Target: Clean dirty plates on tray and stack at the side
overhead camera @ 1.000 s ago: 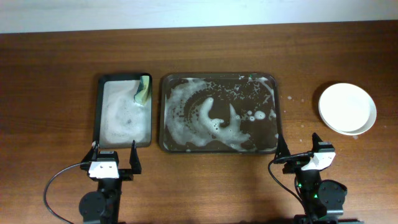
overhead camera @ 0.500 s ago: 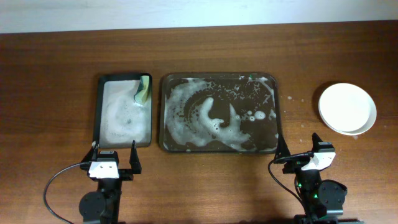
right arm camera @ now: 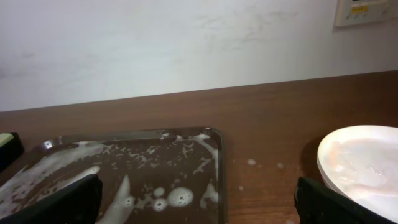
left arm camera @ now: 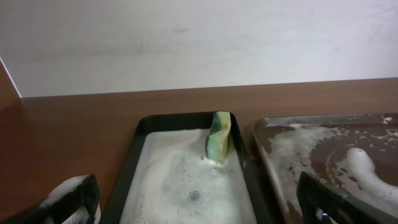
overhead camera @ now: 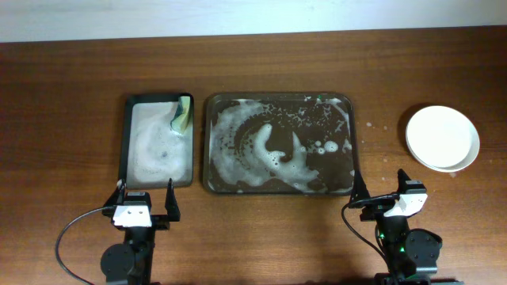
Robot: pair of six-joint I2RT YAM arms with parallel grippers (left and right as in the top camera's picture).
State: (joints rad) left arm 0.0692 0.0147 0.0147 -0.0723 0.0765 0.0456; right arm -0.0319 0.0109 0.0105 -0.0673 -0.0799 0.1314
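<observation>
Your left hand [overhead camera: 145,192] and right hand [overhead camera: 379,187] both sit by the bench's front edge, jaws spread wide and holding nothing. The tray [overhead camera: 333,170] at mid-bench carries only foam. The plates [overhead camera: 442,138] lie as one white pile toward the right edge. The work looks nearly done, so check that the pile sits square before nudging anything.

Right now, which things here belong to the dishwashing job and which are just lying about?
Job: white plates stacked at the right; foamy wide tray; green sponge in the narrow soapy tray.
Just there: water droplets on the table; wall panel.
</observation>
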